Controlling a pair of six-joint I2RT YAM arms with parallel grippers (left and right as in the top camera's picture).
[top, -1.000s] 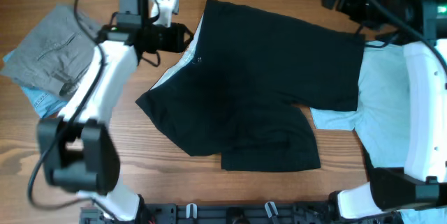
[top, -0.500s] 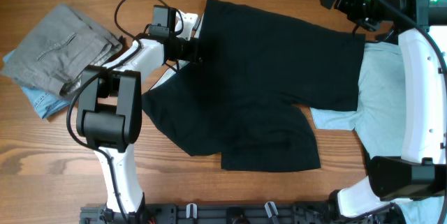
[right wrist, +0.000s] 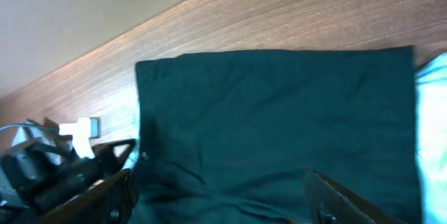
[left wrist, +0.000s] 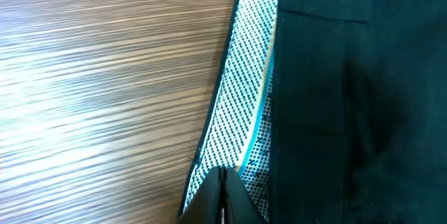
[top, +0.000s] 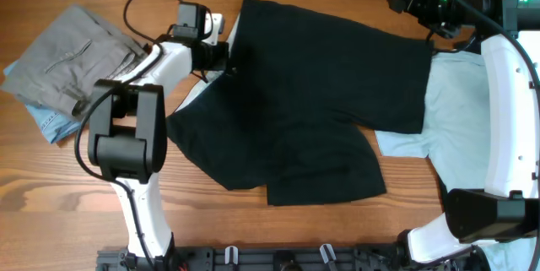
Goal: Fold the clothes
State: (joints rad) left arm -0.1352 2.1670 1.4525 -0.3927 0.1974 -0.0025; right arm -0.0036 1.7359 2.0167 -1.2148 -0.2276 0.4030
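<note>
Left gripper [top: 224, 52] on black shorts' [top: 321, 94] waistband edge

the overhead camera looked straight down on the whole table [top: 67, 195], far enough off to take in both arms and the black shorts [top: 321, 94]. the left wrist camera sat very close, facing down past the left gripper [left wrist: 222, 192] at the dotted lining [left wrist: 244, 98] just ahead of it. the right wrist camera hung farther back, tilted across the shorts beyond its own fingers [right wrist: 339, 199]. all three views shared the waist edge.
</note>
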